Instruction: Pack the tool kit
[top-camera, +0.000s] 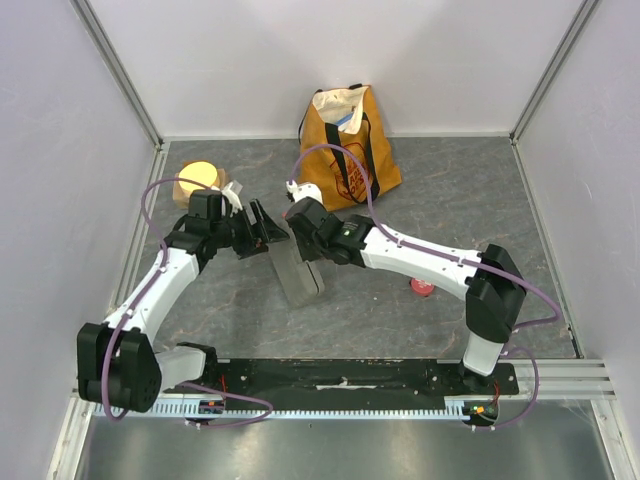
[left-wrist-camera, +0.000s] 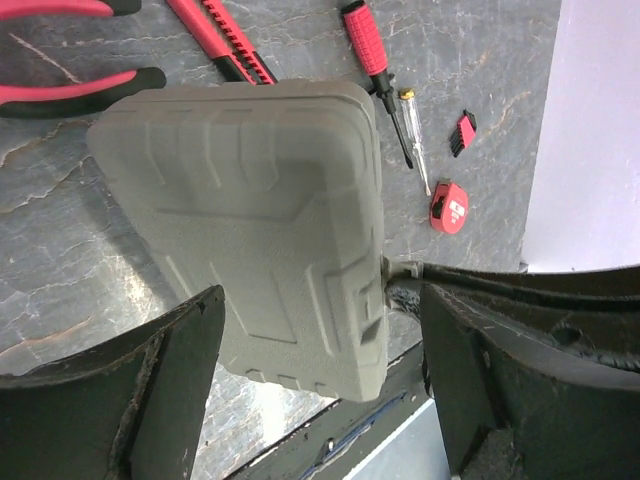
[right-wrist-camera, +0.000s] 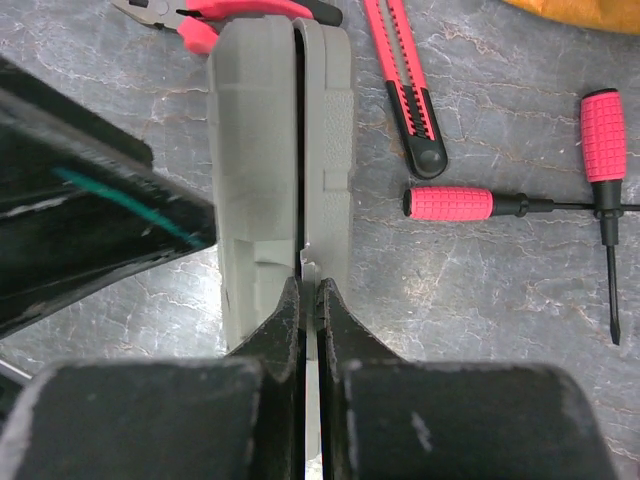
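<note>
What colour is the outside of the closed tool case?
The case is plain grey, without pattern; the left wrist view shows it best.

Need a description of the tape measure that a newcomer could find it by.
Start at the grey case up on edge in the middle of the table. Just right of it, beside the right arm at its forearm, lies the tape measure. It is the only squat, rounded red thing there; the screwdrivers and knife nearby are long and thin.

Left arm reaches toward 1 o'clock, left gripper (top-camera: 265, 228) jaws wide apart; right arm reaches toward 10 o'clock, right gripper (right-wrist-camera: 308, 292) pinched closed on case (right-wrist-camera: 270, 150) edge.
</note>
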